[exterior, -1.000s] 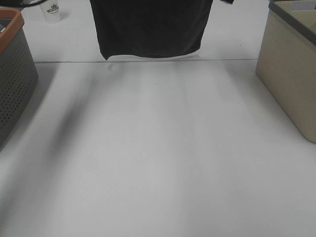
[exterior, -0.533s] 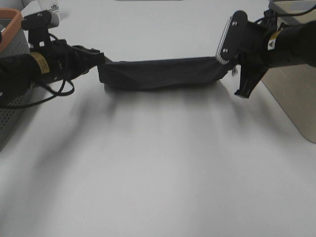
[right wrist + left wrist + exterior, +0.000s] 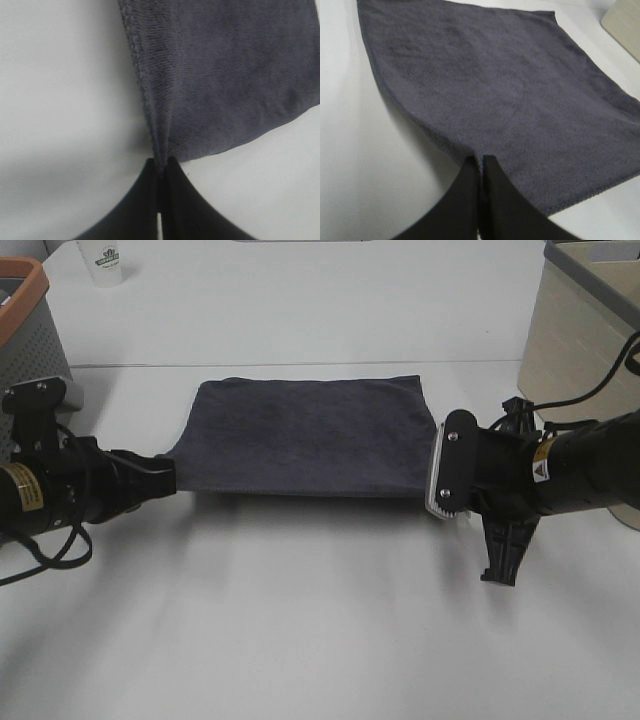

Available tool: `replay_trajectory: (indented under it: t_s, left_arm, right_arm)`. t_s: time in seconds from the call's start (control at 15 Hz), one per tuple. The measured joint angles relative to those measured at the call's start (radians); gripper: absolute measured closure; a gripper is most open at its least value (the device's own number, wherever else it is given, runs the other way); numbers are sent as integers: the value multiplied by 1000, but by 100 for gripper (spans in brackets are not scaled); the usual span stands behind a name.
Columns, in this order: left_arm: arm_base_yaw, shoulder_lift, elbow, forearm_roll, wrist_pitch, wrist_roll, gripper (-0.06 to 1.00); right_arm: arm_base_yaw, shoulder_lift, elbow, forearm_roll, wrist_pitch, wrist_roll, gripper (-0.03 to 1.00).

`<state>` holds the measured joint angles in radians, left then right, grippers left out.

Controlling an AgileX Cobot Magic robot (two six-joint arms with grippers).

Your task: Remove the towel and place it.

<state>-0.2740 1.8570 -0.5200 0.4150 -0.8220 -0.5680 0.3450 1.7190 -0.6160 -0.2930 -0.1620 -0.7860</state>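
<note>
The dark charcoal-grey towel [image 3: 305, 435] lies with only its far part on the white table, its near edge held up off it between my two grippers. My left gripper [image 3: 172, 478] is shut on the towel's near left corner; the left wrist view shows the cloth [image 3: 490, 85] pinched between the closed fingertips [image 3: 481, 161]. My right gripper [image 3: 432, 485] is shut on the near right corner; the right wrist view shows the stitched edge [image 3: 210, 75] gathered into the closed fingertips [image 3: 160, 162]. The white tag is not visible.
A grey perforated basket with an orange rim [image 3: 28, 310] stands at the far left. A beige bin [image 3: 585, 350] stands at the right. A white paper cup [image 3: 104, 260] sits at the back left. A table seam runs behind the towel.
The towel hung high at the back, then was carried bunched between both grippers. Now it has come down and toward the front, its far part on the table and its near edge still in the air, both grippers still holding it.
</note>
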Motion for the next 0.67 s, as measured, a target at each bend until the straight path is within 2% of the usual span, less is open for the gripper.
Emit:
replay_trajectory:
  t_s: [0.47,0.53,0.67]
  left_arm:
    - [-1,-1,89,39,-21,-2,94]
    - [-1,-1,91,33,-19,-2,94]
    - [0,-1,91,29,-11,-1,80]
  right_arm:
    - [2,-1,44,0,-24,26,93]
    - [2,-1,44,0,-17,27,87]
    - [2,-1,44,0,0,27,60]
